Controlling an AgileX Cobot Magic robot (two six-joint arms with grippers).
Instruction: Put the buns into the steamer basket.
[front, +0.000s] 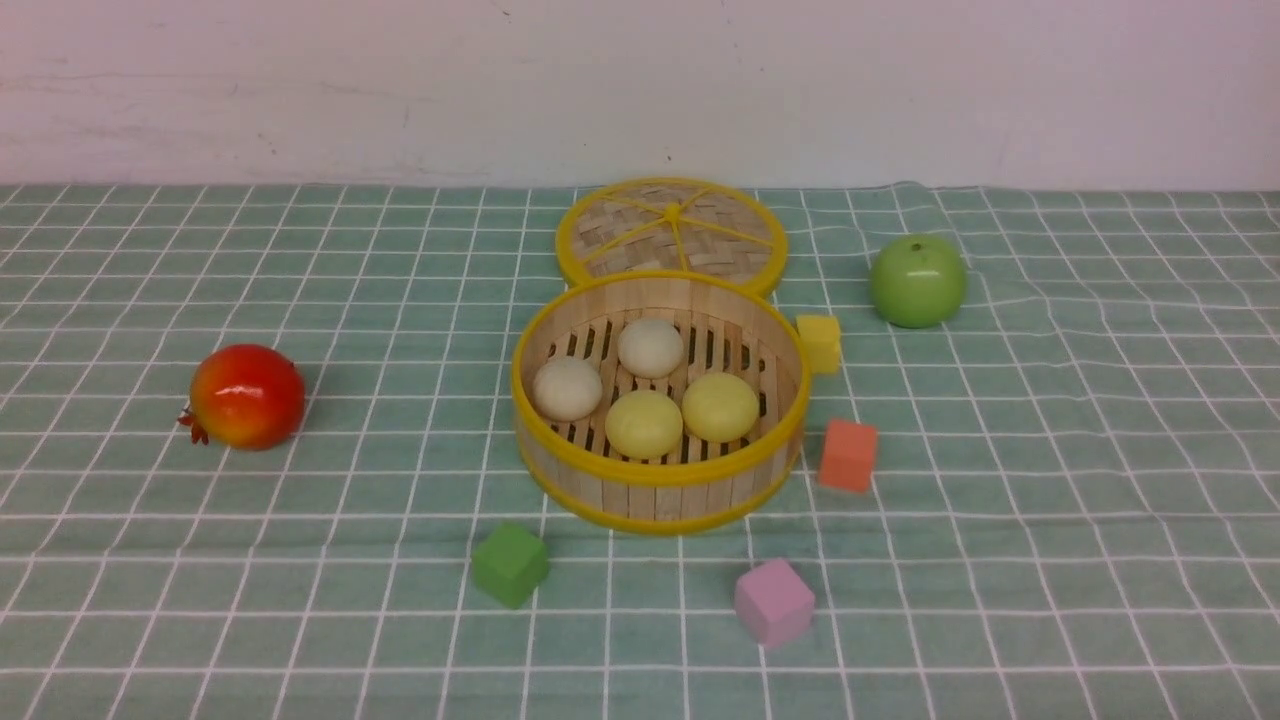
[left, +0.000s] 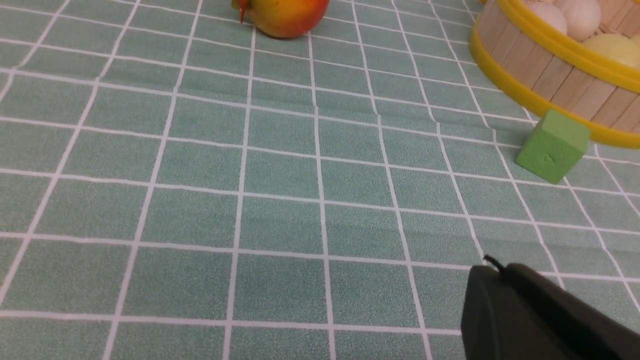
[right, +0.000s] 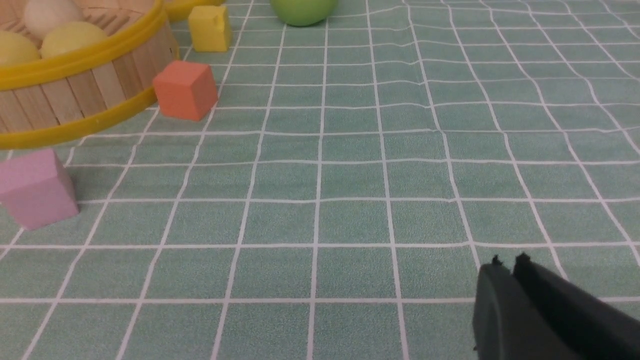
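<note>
Your 4 buns (front: 648, 390) sit together on the slatted floor of the steamer basket (front: 660, 495), mid-cloth, its woven lid (front: 671, 232) touching behind. You will find no legible writing on anything. Only your front view shows the lid and all 4 buns; neither arm appears there. Your left gripper (left: 492, 272), tips pressed together, shows in the left wrist view near the green cube (left: 552, 146). Your right gripper (right: 507, 267) holds nothing, tips nearly meeting.
</note>
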